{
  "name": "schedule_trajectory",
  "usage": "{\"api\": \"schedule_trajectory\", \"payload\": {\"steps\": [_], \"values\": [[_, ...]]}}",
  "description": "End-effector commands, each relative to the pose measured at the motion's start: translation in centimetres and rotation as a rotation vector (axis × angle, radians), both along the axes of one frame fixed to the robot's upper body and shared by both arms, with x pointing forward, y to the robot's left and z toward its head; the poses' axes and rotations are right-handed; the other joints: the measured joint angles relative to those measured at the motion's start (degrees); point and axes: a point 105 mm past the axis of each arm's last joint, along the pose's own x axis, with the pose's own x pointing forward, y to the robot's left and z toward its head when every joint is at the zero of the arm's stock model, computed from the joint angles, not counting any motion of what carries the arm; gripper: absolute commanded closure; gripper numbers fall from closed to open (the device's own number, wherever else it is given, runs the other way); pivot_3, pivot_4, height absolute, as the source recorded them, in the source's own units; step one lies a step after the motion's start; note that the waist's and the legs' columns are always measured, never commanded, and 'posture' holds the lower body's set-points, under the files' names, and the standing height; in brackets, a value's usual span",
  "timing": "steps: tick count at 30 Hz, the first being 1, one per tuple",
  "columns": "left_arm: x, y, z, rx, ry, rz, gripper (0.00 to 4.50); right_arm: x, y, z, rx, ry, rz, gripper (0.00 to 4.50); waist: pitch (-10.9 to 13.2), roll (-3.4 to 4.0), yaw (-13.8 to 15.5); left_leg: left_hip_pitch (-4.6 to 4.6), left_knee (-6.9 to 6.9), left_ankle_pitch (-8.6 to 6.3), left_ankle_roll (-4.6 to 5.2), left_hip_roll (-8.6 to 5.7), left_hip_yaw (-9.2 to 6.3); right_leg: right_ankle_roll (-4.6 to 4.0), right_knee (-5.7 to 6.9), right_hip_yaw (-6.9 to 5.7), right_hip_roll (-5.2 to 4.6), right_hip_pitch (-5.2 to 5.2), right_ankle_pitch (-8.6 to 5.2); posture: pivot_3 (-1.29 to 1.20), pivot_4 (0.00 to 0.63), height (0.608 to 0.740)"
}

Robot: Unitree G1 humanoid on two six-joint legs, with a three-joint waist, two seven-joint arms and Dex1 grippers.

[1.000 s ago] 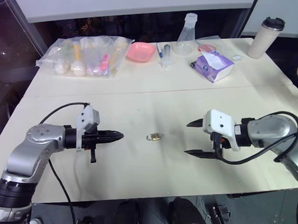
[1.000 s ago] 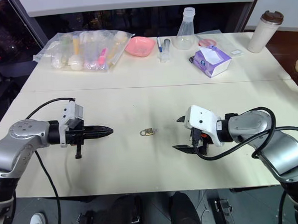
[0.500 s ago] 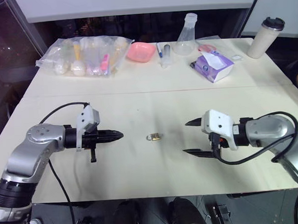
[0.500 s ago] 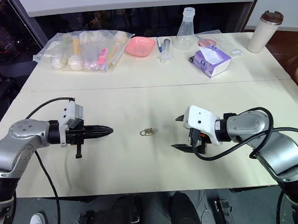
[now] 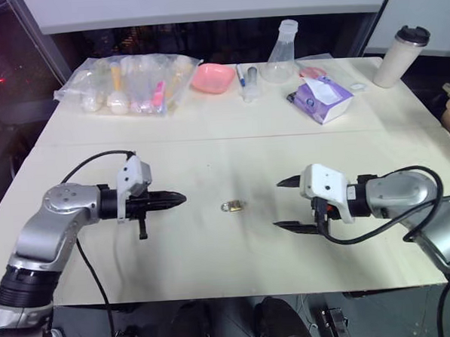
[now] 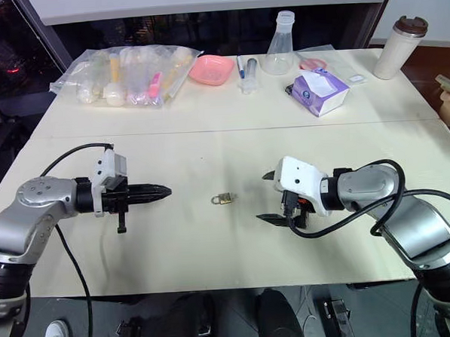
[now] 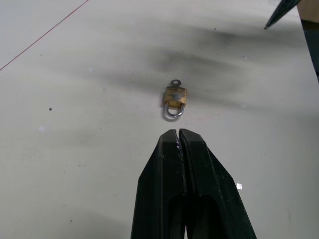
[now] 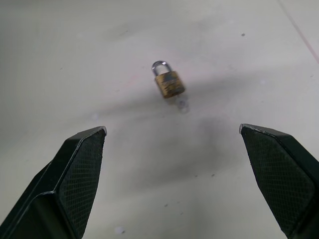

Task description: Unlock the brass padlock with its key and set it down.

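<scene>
One small padlock (image 5: 233,206) lies flat on the table (image 5: 214,244) between both grippers, key seated at its base. Judged light, rigid and slippery; best pinched across the brass body. Left gripper (image 5: 180,196) is closed and empty; right gripper (image 5: 283,205) gapes wide, having edged slightly nearer the lock.

i see the brass padlock (image 5: 233,206) lying flat on the table (image 5: 214,252), near its front middle, silvery shackle seated in the body, with a small key (image 7: 174,83) in its base.
</scene>
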Motion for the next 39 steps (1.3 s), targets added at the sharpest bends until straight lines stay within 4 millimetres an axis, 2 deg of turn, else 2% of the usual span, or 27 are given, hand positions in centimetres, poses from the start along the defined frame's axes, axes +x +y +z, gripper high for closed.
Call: {"api": "schedule_trajectory", "payload": {"steps": [1, 2, 3, 5, 7, 12, 13, 18, 26, 29, 35, 39], "values": [[0.2, -0.4, 0.7, 0.007, -0.051, -0.024, 4.5, 0.2, 0.4, 0.7, 0.01, -0.04, 0.015, 0.06, 0.0, 0.0, -0.03, 0.0, 0.0, 0.0, 0.0, 0.0, 0.0, 0.0, 0.0, 0.0, 0.0, 0.0, 0.0, 0.0, 0.15, 0.715], [0.3, -0.4, 0.7, 0.008, -0.054, -0.027, 4.5, 0.2, 0.4, 0.7, 0.011, -0.042, 0.015, 0.06, 0.0, 0.0, -0.01, 0.0, 0.0, 0.0, 0.0, 0.0, 0.0, 0.0, 0.0, 0.0, 0.0, 0.0, 0.0, 0.0, 0.15, 0.715], [0.4, -0.5, 0.6, 0.009, -0.059, -0.029, 3.95, 0.2, 0.5, 0.6, 0.011, -0.043, 0.015, 0.0, 0.0, 0.0, 0.01, 0.0, 0.0, 0.0, 0.0, 0.0, 0.0, 0.0, 0.0, -0.01, 0.0, 0.0, 0.0, 0.0, 0.15, 0.715], [0.8, -0.6, 0.4, 0.027, -0.071, -0.036, 3.32, 0.3, 0.4, 0.6, 0.011, -0.047, 0.011, 0.0, 0.0, 0.0, 0.04, 0.0, 0.01, 0.0, 0.0, -0.01, 0.0, 0.01, 0.0, -0.01, 0.0, 0.01, 0.0, 0.0, 0.15, 0.715], [1.3, -0.5, 0.3, 0.059, -0.105, -0.037, 2.44, 0.4, 0.4, 0.7, 0.011, -0.052, 0.008, 0.0, 0.0, 0.0, 0.01, 0.0, 0.01, 0.0, 0.0, -0.02, 0.0, 0.01, 0.0, -0.01, 0.0, 0.01, 0.0, 0.0, 0.15, 0.715], [2.3, -1.1, 1.1, 0.048, -0.125, -0.071, 0.27, 0.7, 0.3, 1.1, 0.011, -0.066, -0.002, 0.0, 0.0, 0.0, 0.06, -0.01, 0.01, 0.0, 0.0, -0.02, 0.0, 0.01, 0.01, -0.02, 0.03, 0.0, 0.01, 0.0, 0.15, 0.715], [2.4, -1.3, 1.0, 0.054, -0.127, -0.086, 0.08, 0.8, 0.3, 1.2, 0.012, -0.068, -0.005, 0.0, 0.0, 0.0, 0.16, -0.01, 0.02, 0.0, 0.0, -0.02, 0.0, 0.01, 0.01, -0.03, 0.03, 0.01, 0.01, 0.0, 0.15, 0.715], [2.2, -4.3, -1.2, 0.034, -0.053, -0.216, 0.08, 0.7, 0.3, 1.3, 0.011, -0.079, -0.018, 0.0, 0.0, -0.01, 0.08, -0.02, 0.06, -0.01, 0.03, -0.05, 0.01, 0.02, 0.01, -0.04, 0.06, 0.04, 0.01, 0.0, 0.15, 0.715], [4.3, -7.6, -4.8, 0.056, -0.068, -0.193, 0.08, 0.1, -0.3, 1.3, 0.008, -0.088, -0.071, 0.0, 0.01, -0.02, 0.15, -0.04, 0.1, -0.01, 0.04, -0.04, 0.01, 0.03, 0.08, -0.04, 0.12, 0.0, 0.01, 0.0, 0.15, 0.715], [4.6, -8.3, -6.0, 0.08, -0.085, -0.196, 0.08, -0.2, -0.5, 1.3, 0.005, -0.089, -0.09, 0.0, 0.02, -0.04, 0.17, -0.04, 0.11, -0.01, 0.04, -0.04, 0.02, 0.04, 0.08, -0.04, 0.12, 0.01, 0.02, 0.0, 0.15, 0.715], [5.0, -9.6, -7.0, 0.086, -0.088, -0.195, 0.08, -0.5, -0.7, 1.2, 0.003, -0.093, -0.114, 0.0, 0.01, -0.03, 0.19, -0.03, 0.11, -0.01, 0.04, -0.03, 0.01, 0.04, 0.1, -0.04, 0.13, 0.01, 0.02, 0.0, 0.15, 0.715], [5.3, -9.8, -7.9, 0.109, -0.077, -0.174, 0.08, -0.5, -0.8, 1.2, 0.0, -0.096, -0.117, 0.0, 0.0, -0.04, 0.57, -0.02, 0.13, -0.01, 0.04, -0.04, 0.01, 0.04, 0.1, -0.04, 0.13, 0.05, 0.02, 0.0, 0.15, 0.715]]}}
